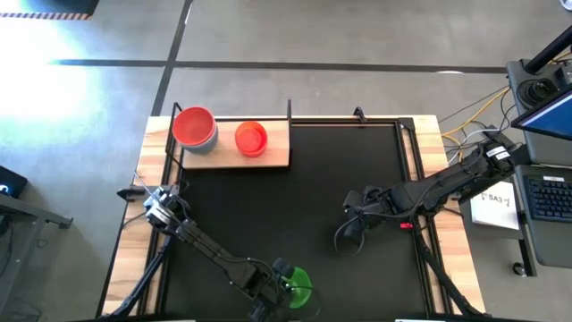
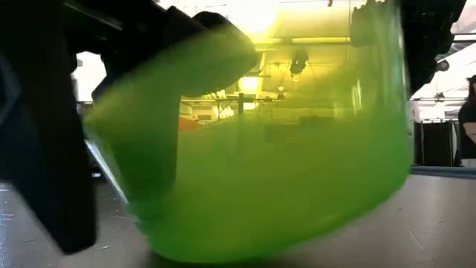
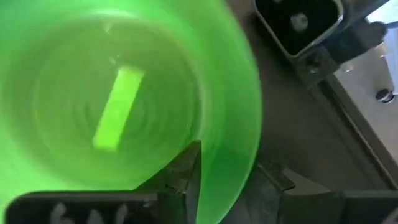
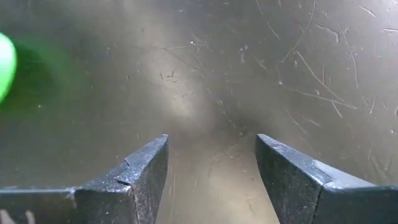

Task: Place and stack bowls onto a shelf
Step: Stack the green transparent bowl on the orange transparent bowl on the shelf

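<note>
Bowl count: four visible. Three sit on the shelf [image 1: 268,159] at the table's [image 1: 295,215] far-left corner: a red bowl [image 1: 193,125] nested in a blue-grey bowl [image 1: 207,140] at the shelf's left end, and a smaller red-orange bowl [image 1: 251,138] alone, just beside that stack, near the shelf's middle. The shelf's right end is bare wood. The fourth, a green bowl [image 1: 298,286], is at the table's near edge, a little left of centre.

Shelf: one, light wood board with thin black posts.

Left gripper [image 1: 284,279] is at the green bowl [image 3: 124,99], at the near edge. In the left wrist view one dark finger [image 3: 180,180] reaches inside the bowl against the wall, and a second finger [image 3: 273,186] lies outside it, so the rim runs between the two. Jaws stand partly spread, straddling the bowl wall; whether they already press on it I cannot tell. A pale rectangular mark shows in the bowl's bottom. In the low view the green bowl [image 2: 260,149] fills the frame, tilted, with its lower edge at the table surface and dark gripper parts over it.

Right gripper [image 1: 350,234] hangs over bare table right of centre, well apart from every bowl. Its fingers [image 4: 143,177] are spread wide with nothing between them, only scratched table top; a sliver of the green bowl [image 4: 4,62] shows at that view's edge.
</note>
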{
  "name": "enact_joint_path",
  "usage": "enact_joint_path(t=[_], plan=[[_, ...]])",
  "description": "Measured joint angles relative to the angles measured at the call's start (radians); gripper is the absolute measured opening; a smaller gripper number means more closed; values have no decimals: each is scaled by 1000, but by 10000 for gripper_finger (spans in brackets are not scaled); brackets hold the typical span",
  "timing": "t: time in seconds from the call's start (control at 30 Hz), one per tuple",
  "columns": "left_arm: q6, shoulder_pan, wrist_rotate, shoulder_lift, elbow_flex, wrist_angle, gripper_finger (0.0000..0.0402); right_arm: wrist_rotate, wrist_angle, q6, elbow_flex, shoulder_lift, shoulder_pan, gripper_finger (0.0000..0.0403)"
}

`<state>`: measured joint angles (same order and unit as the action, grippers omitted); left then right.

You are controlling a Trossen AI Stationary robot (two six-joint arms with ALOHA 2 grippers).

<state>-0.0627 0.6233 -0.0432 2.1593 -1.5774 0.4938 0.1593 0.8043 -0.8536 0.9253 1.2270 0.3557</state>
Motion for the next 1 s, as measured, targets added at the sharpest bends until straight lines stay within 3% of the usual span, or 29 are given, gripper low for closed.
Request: enact_joint_path(t=[0.27, 0.53, 1.0], plan=[[-7, -9, 3, 0, 1, -7, 6, 0, 0, 12, 0, 0, 0, 226], [-54, -13, 5, -16, 1, 26, 2, 0, 0, 22, 0, 0, 0, 226], [-70, -79, -151, -219, 1, 352, 0, -9, 7, 114, 0, -23, -4, 226]])
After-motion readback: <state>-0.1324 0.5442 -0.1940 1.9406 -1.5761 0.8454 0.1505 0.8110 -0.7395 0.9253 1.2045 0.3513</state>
